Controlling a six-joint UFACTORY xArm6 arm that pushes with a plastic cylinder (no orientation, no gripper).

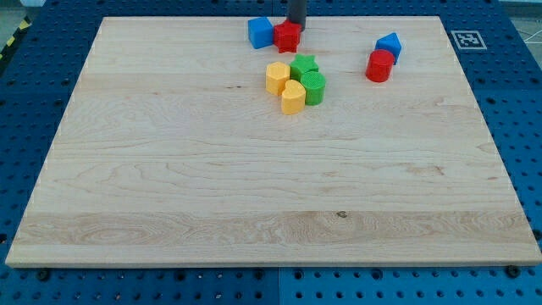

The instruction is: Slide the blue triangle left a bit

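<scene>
Well apart, blue triangle [389,45] — my tip [295,25]

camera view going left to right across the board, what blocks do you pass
blue block → yellow hexagon → red block in front of my tip → green cylinder → red cylinder → blue triangle

Only a short stretch of the robot is being shown: a straight dark rod [296,11], entering from the view's top. It is seen as a plain, smooth cylinder, near black, with a faint lighter sheen along one side. No cables, screws or markings can be made out. My tip [296,24] is rendered as a blunt end.
</scene>
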